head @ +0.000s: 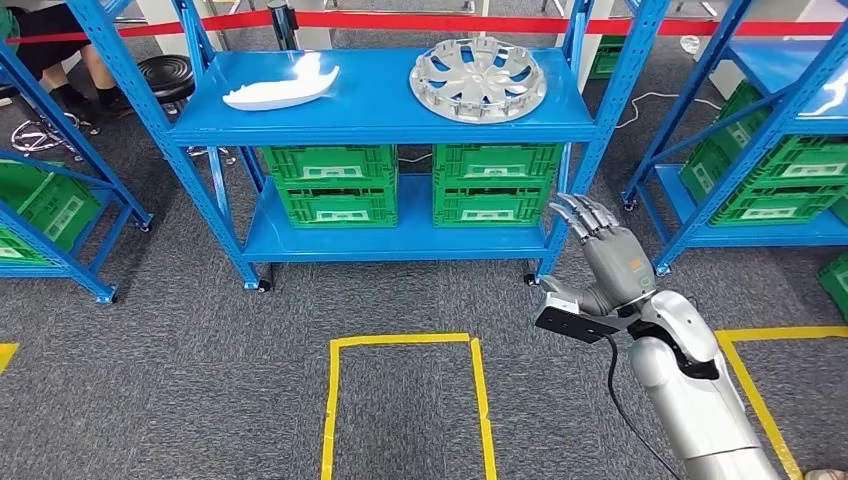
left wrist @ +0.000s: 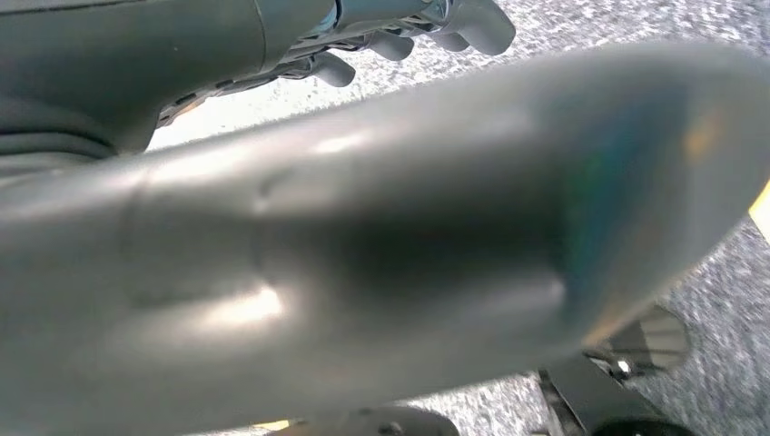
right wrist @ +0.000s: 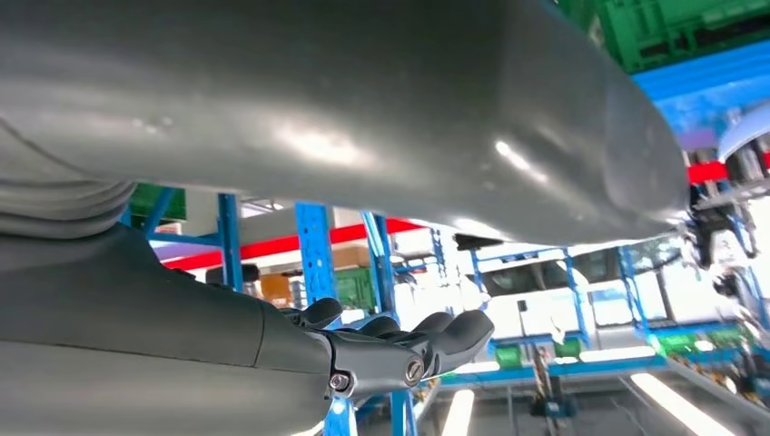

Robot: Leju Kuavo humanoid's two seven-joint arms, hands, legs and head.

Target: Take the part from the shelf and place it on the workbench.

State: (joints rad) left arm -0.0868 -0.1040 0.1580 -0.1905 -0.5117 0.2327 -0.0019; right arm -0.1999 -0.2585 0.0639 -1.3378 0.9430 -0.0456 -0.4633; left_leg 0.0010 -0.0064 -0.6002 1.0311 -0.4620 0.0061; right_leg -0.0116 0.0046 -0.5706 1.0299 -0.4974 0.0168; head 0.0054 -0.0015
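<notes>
The hubcap is seen at 12 o'clock on the shelf; the right hand, spread and empty, could be snagged on the upright.

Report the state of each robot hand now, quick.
Left robot hand: open, holding nothing; just fingers at the frame edge.
Right robot hand: open, fingers extended, holding nothing.
</notes>
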